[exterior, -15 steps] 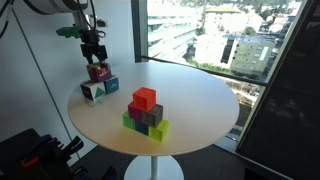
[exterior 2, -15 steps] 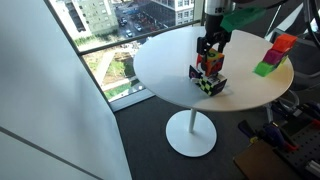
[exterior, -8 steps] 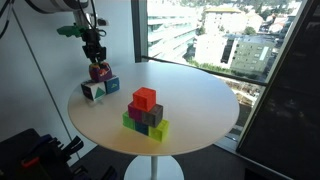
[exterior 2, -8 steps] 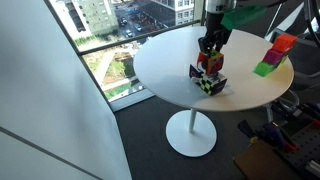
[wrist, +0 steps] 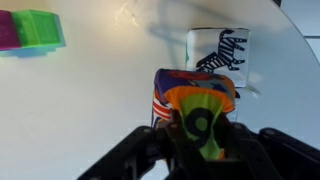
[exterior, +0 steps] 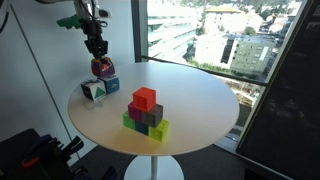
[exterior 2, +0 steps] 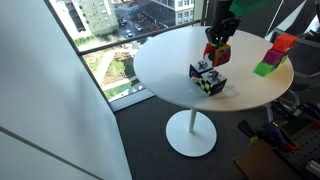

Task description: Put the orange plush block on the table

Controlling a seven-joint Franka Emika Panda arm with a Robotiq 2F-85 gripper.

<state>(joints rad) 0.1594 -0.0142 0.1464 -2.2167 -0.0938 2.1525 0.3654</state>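
Observation:
My gripper is shut on the orange plush block, whose mottled orange, green and magenta cloth is squeezed between the fingers. In both exterior views the block hangs just above the teal-and-white cubes, with the gripper on it from above. The round white table lies below. The wrist view shows bare tabletop left of the block.
A stack of cubes with a plain orange-red cube on top stands mid-table. The wrist view shows a white patterned cube beyond the block and green and magenta cubes at top left. A window runs alongside the table.
The jaws have shut on the orange plush block, and the gripper has risen, lifting it off the teal-and-white cubes.

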